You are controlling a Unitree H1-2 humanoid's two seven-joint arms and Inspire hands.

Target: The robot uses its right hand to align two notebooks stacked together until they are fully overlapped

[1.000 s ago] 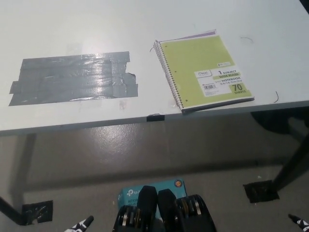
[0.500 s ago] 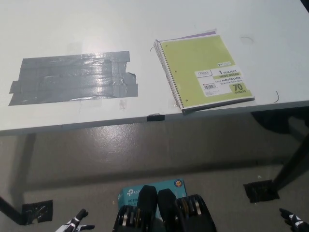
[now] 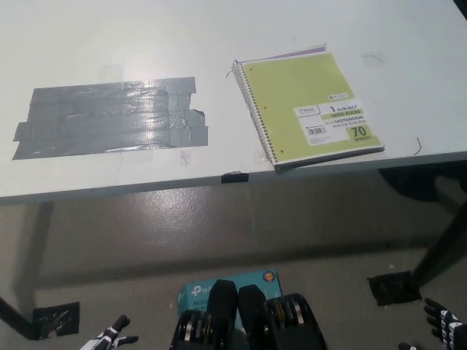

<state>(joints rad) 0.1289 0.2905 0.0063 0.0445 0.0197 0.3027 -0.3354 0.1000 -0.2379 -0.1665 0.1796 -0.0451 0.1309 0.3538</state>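
At the table's (image 3: 109, 51) four o'clock lies the green notebook (image 3: 306, 109), a purple notebook (image 3: 303, 52) peeking out at twelve; right hand (image 3: 444, 324) low at five o'clock, left hand (image 3: 109, 341) at seven, grips unreadable; nudge the top cover toward twelve, gently.

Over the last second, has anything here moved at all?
Only the hands: the black right hand has risen further into view at the bottom right, and the white left hand shows more at the bottom left. The green spiral notebook and grey tape patch stayed put.

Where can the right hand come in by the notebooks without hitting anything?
Bare table lies right of the green notebook and behind it. Between its spiral and the grey tape patch is an open strip. The front edge is tight.
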